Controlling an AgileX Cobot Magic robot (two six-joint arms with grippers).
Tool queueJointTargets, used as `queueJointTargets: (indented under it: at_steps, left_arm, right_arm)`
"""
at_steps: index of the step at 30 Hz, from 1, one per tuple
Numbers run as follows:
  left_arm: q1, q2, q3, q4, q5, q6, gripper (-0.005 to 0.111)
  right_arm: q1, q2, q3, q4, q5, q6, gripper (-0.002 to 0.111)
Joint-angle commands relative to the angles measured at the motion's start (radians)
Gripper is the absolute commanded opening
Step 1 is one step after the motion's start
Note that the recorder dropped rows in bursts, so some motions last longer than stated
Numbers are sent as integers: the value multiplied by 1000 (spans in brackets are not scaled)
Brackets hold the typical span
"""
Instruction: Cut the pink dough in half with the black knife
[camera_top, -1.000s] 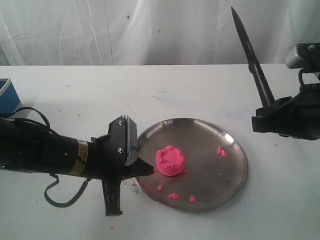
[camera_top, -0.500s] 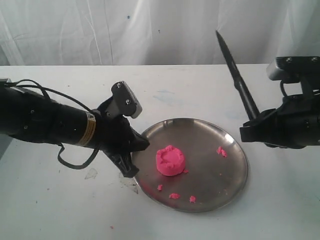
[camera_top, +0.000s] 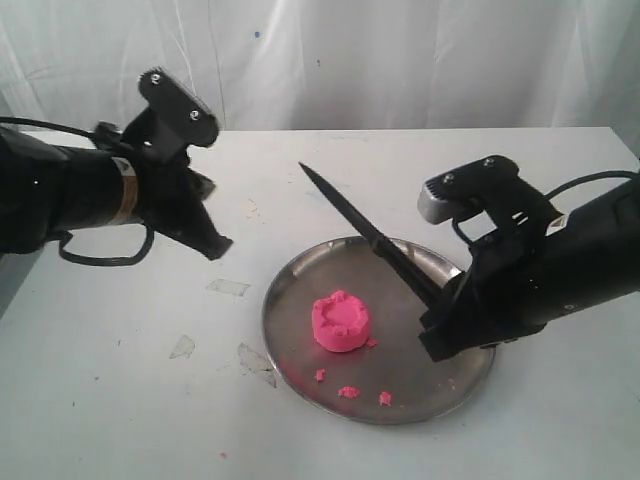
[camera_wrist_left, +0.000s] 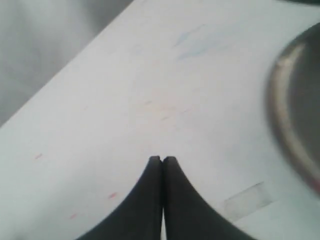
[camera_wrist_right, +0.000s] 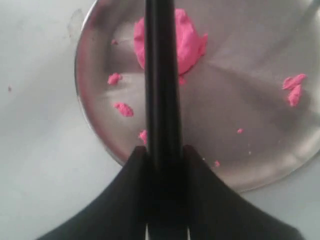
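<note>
Pink dough (camera_top: 341, 321) sits uncut mid-plate (camera_top: 455, 372); right tool (camera_top: 432, 322) pinches black knife (camera_top: 368, 233), left tool (camera_wrist_left: 162, 160) pressed together.

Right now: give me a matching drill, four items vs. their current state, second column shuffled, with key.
1. pink dough
2. black knife
3. left gripper
4. metal plate

A. shut, holding nothing, above the bare table
B. clamped in the right gripper, blade slanting over the plate
C. whole, uncut, on the plate
D. dotted with pink crumbs

Pairs: 1-C, 2-B, 3-A, 4-D

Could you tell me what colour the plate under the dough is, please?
Plain silver-grey metal, shiny and unpatterned; the plate shows best in the exterior view, beneath the pink dough.
</note>
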Motion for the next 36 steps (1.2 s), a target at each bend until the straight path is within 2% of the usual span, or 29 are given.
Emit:
queueJointTargets:
  at_steps: [1, 4, 7, 11, 13, 15, 17, 20, 30, 36]
  left_arm:
    - [-2, 6, 39, -75, 310, 129, 0]
    - [-2, 28, -3, -414, 322, 462, 0]
    - [-2, 46, -66, -950, 296, 1013, 0]
    - [-2, 69, -129, -1630, 394, 1795, 0]
    - [-2, 83, -160, -1872, 477, 2025, 0]
    - [-2, 100, -194, -2042, 548, 2157, 0]
    - [-2, 105, -215, -2113, 545, 2197, 0]
    - [-2, 105, -219, -2145, 468, 2195, 0]
    - [-2, 146, -217, -2178, 238, 2195, 0]
    - [-2, 177, -217, -2183, 171, 2195, 0]
  right_arm:
    - [36, 23, -38, -238, 51, 197, 0]
    - [38, 23, -54, -271, 71, 201, 0]
    - [38, 23, -54, -275, 71, 167, 0]
    - [38, 34, -54, -275, 37, 152, 0]
    - [38, 48, -54, -275, 25, 152, 0]
    - [38, 69, -54, -275, 36, 152, 0]
    - [38, 90, -54, -275, 76, 152, 0]
    - [38, 96, -55, -262, 98, 152, 0]
    - [38, 170, -55, -225, 39, 152, 0]
    - [38, 213, -59, -223, 42, 152, 0]
